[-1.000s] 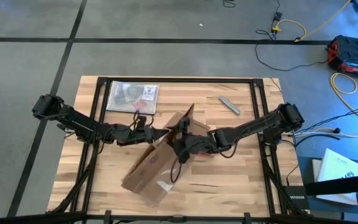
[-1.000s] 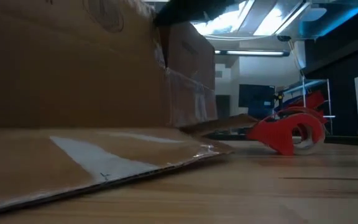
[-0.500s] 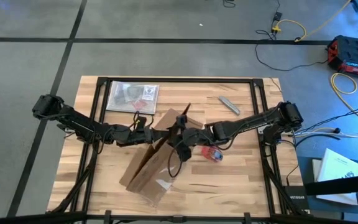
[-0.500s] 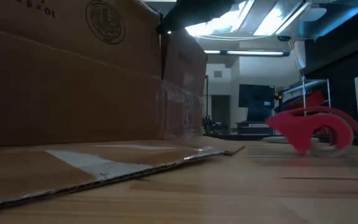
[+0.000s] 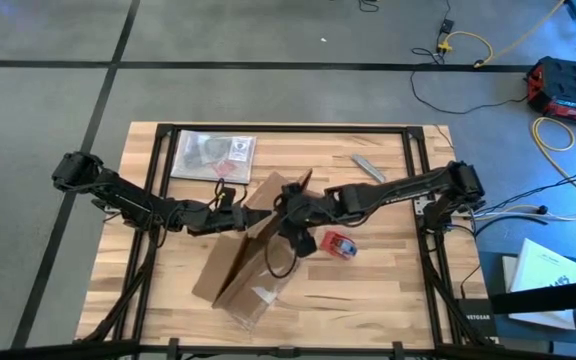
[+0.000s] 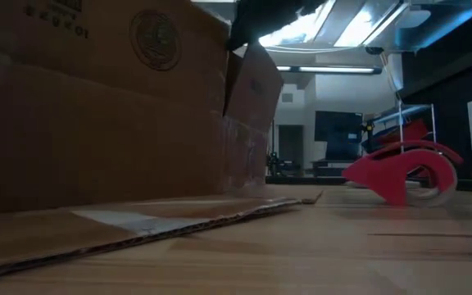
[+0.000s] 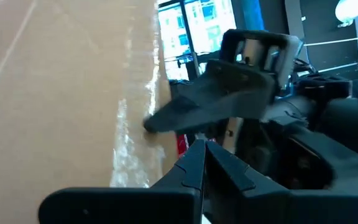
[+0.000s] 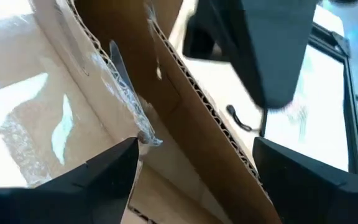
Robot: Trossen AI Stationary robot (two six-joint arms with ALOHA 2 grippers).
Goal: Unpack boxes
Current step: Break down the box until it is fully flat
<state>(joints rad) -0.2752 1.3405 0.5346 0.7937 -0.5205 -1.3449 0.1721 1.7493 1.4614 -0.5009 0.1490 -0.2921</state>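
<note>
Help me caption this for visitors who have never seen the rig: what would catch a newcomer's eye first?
The brown cardboard box at the table's middle, flaps up and tape strips glinting, with both dark arms meeting over its far end. The left gripper is shut beside a flap, and the right gripper spreads open astride a flap edge. Next, the red tape dispenser on the wood just right of the box, and the clear plastic bag at the far left corner.

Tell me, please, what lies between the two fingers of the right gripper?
In the right wrist view, an edge of the cardboard box runs between the open right gripper's fingers, its corrugated rim showing. They have not closed on it.
</note>
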